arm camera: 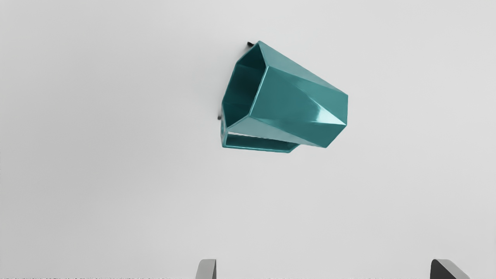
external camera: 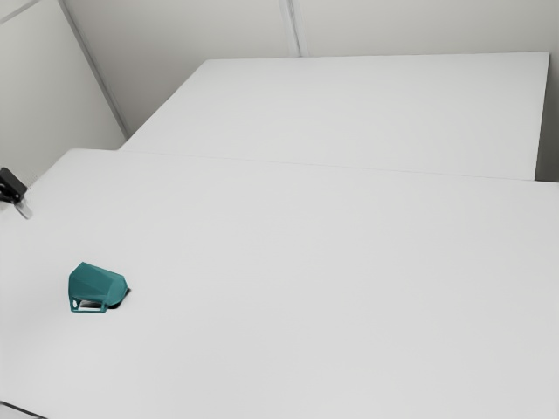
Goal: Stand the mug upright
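Mug [external camera: 98, 283] lying on table [external camera: 306, 279], pincer [external camera: 24, 210] well apart.

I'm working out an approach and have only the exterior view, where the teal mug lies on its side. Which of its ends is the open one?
Observer: The wider end. The wrist view looks into the mouth of the mug there.

Operator: Could something spill out when it's stood up?

Observer: I see bare teal inner wall and no contents in the part that shows; deeper in, it is too dark to tell.

Operator: The gripper is tiny at my view's left edge. Is it open?

Observer: Yes. In the wrist view the fingertips of the gripper stand wide apart, with nothing held between them.
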`<state>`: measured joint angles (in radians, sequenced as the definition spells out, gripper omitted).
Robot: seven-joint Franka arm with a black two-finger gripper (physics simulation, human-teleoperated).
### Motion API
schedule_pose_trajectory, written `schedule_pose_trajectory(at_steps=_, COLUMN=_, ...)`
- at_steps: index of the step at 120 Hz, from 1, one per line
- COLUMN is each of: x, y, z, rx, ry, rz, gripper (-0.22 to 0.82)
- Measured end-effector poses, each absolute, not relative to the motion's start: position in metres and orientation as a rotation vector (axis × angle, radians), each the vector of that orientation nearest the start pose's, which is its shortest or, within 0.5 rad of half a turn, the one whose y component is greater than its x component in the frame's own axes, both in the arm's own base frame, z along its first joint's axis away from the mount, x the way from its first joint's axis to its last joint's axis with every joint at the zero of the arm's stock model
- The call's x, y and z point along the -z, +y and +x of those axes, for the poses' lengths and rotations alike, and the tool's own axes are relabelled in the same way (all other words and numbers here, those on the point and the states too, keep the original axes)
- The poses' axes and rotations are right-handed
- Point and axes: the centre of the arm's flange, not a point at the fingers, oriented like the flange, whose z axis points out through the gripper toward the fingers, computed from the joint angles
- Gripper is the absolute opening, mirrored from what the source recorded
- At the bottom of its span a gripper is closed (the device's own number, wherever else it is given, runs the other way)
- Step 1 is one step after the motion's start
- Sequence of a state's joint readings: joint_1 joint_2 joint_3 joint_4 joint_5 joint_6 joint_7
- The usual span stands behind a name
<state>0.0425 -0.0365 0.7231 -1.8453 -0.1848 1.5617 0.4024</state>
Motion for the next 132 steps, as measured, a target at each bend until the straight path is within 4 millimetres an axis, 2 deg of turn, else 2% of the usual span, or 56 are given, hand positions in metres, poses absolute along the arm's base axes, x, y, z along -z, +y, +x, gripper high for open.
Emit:
schedule_pose_trajectory(at_steps=11, x=-0.502, y=0.37, z=0.367, rx=-0.134, ry=-0.648, rz=-3.451, gripper=0.6)
schedule_pose_trajectory(at_steps=24, x=-0.481, y=0.373, z=0.359, rx=-0.094, ry=-0.579, rz=-3.546, gripper=0.6)
schedule_pose_trajectory(at_steps=36, x=-0.451, y=0.378, z=0.361, rx=-0.108, ry=-0.549, rz=-3.607, gripper=0.6)
schedule_pose_trajectory(at_steps=48, x=-0.414, y=0.374, z=0.378, rx=-0.154, ry=-0.491, rz=-3.681, gripper=0.6)
schedule_pose_trajectory(at_steps=53, x=-0.402, y=0.376, z=0.378, rx=-0.151, ry=-0.49, rz=-3.714, gripper=0.6)
schedule_pose_trajectory(at_steps=76, x=-0.363, y=0.395, z=0.375, rx=-0.064, ry=-0.467, rz=-3.853, gripper=0.6)
schedule_pose_trajectory(at_steps=88, x=-0.341, y=0.391, z=0.386, rx=-0.026, ry=-0.367, rz=-3.933, gripper=0.6)
schedule_pose_trajectory(at_steps=110, x=-0.321, y=0.38, z=0.43, rx=0.054, ry=-0.055, rz=-3.993, gripper=0.6)
schedule_pose_trajectory(at_steps=132, x=-0.308, y=0.373, z=0.442, rx=0.133, ry=0.114, rz=-4.016, gripper=0.6)
